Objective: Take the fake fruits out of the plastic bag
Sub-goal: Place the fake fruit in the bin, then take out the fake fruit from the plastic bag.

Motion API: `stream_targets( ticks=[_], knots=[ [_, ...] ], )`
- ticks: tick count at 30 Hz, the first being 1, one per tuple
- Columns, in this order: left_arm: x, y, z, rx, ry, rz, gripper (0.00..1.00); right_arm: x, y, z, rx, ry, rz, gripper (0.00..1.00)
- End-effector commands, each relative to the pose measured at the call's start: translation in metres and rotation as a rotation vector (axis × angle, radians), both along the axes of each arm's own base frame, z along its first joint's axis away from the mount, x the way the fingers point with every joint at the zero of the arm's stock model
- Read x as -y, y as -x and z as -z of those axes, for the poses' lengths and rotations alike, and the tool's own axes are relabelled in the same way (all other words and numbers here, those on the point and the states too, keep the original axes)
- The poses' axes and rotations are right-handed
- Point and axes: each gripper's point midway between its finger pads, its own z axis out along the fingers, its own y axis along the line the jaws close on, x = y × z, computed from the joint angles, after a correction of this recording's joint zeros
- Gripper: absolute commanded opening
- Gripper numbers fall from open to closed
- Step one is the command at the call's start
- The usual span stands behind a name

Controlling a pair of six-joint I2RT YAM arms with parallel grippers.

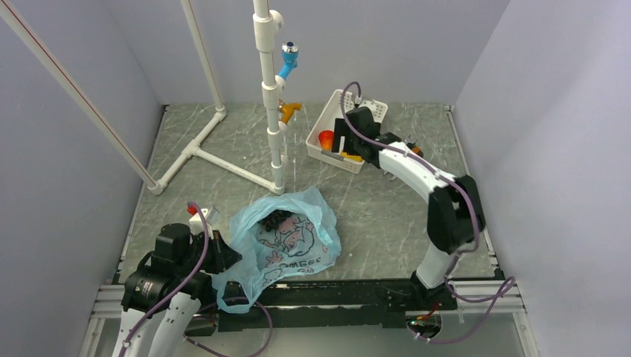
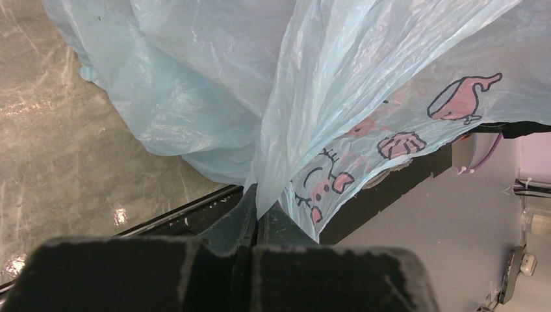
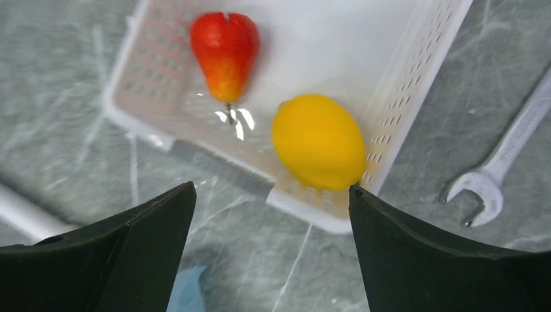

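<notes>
While left fingers (image 2: 235, 218) pinch the plastic bag (image 2: 195, 84), right fingers (image 3: 130, 247) gape above the basket (image 3: 416, 91).

Middle: the table (image 1: 379, 216) is bare between the plastic bag (image 1: 286, 238) and the white basket (image 1: 327, 156); a gripper could pass there.
Near left: the bag fills this spot, its mouth open to the top.
Far left: a white pipe frame (image 1: 195, 151) lies flat, and its tall post (image 1: 269, 97) stands just left of the basket.
Far right: the right arm (image 1: 409, 167) reaches over the basket; a wrench (image 3: 513, 136) lies beside the basket.
Edges: walls (image 1: 536, 111) shut in the left, right and far sides.
</notes>
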Motion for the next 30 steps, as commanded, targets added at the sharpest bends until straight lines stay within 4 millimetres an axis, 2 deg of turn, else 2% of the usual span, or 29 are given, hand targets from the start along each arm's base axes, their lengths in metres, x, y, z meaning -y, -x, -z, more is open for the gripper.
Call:
stream_targets(
  ticks=[1, 6, 8, 10, 11, 16, 19, 22, 24, 27, 28, 29, 30],
  knots=[
    [0.002, -0.004, -0.004, 0.032, 0.008, 0.012, 0.0, -0.006, 0.014, -0.087, 0.206, -0.093, -0.031, 0.9],
    [0.002, -0.004, -0.004, 0.035, 0.009, 0.011, 0.0, -0.021, 0.054, -0.128, 0.289, -0.239, -0.154, 0.89],
    [0.002, -0.004, -0.004, 0.034, 0.009, 0.015, 0.0, -0.034, 0.075, -0.144, 0.333, -0.316, -0.258, 0.89],
    [0.002, -0.004, -0.004, 0.033, 0.009, 0.018, 0.0, -0.051, 0.102, -0.161, 0.383, -0.394, -0.384, 0.9],
    [0.002, -0.004, -0.004, 0.032, 0.008, 0.019, 0.0, -0.057, 0.116, -0.176, 0.428, -0.428, -0.443, 0.9],
    [0.003, -0.004, -0.004, 0.032, 0.008, 0.022, 0.0, -0.089, 0.184, -0.224, 0.58, -0.483, -0.676, 0.93],
    [0.003, -0.004, -0.004, 0.035, 0.009, 0.024, 0.0, -0.107, 0.219, -0.254, 0.639, -0.554, -0.81, 0.93],
    [0.003, -0.004, -0.004, 0.034, 0.008, 0.023, 0.0, -0.13, 0.258, -0.277, 0.671, -0.596, -0.957, 0.93],
    [0.002, -0.004, -0.004, 0.032, 0.008, 0.018, 0.0, -0.147, 0.282, -0.283, 0.677, -0.612, -1.052, 0.93],
    [0.002, -0.005, -0.004, 0.037, 0.009, 0.015, 0.0, -0.176, 0.318, -0.273, 0.659, -0.631, -1.184, 0.93],
    [0.002, -0.005, -0.004, 0.038, 0.009, 0.014, 0.0, -0.188, 0.329, -0.199, 0.506, -0.559, -1.228, 0.92],
    [0.002, -0.005, -0.005, 0.038, 0.01, 0.013, 0.0, -0.197, 0.339, -0.247, 0.593, -0.61, -1.256, 0.91],
    [0.002, -0.005, -0.005, 0.039, 0.01, 0.011, 0.0, -0.207, 0.351, -0.243, 0.579, -0.604, -1.291, 0.88]
  ],
)
